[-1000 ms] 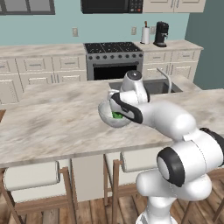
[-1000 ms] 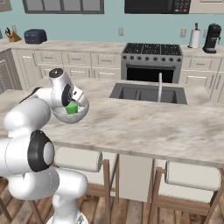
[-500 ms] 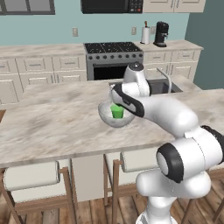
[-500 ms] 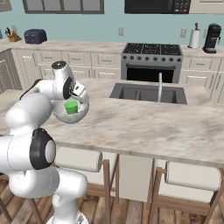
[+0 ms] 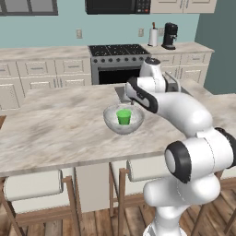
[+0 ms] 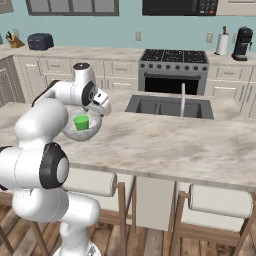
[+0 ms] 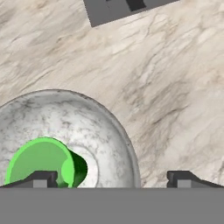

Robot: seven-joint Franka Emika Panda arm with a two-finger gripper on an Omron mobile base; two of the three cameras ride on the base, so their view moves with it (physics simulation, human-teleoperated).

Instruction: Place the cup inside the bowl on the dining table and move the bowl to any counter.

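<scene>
Standing upright in bowl [image 5: 122,120] on dining table [image 5: 55,133]: cup [image 5: 123,116]; hand [image 7: 111,178] above, jaws wide, empty.

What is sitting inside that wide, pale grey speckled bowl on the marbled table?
A small bright green cup stands upright inside the bowl. The bowl floor directly beneath the cup is covered.

Both base views look forward and down from behind the arm — one from its left, one from its right — sharing the bowl [image 5: 123,120] on the bench [image 5: 55,133]. The hand view looks steeply down from close above the bowl [image 7: 87,131] — its rim fills the lower left.
</scene>
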